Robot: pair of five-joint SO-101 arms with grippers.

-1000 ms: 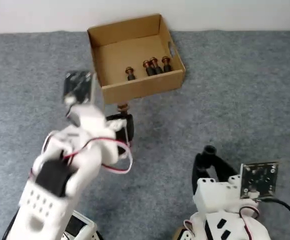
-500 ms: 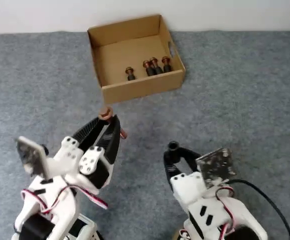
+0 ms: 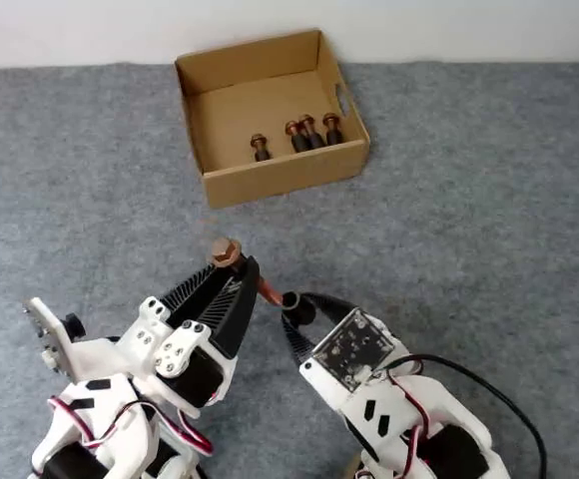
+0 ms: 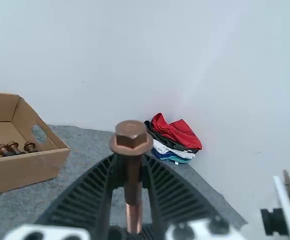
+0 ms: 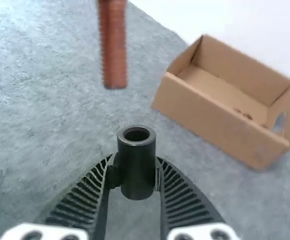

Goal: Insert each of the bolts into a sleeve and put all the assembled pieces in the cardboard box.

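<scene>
bolt (image 4: 131,142) between left gripper (image 4: 130,162) fingers (image 4: 92,186), sleeve (image 5: 136,150) — right gripper (image 5: 135,166)

Grey carpet (image 3: 489,200); white wall (image 4: 135,50); folded clothes (image 4: 174,137) against wall.

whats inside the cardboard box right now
The cardboard box holds four copper-headed pieces with dark sleeves, three grouped and one apart, near its front wall. The sleeves cover the bolts' shanks, and the front wall hides a strip of floor behind it.

Left claw (image 3: 240,269) gripping bolt (image 3: 225,251), perhaps touching sleeve (image 3: 292,301)
</scene>
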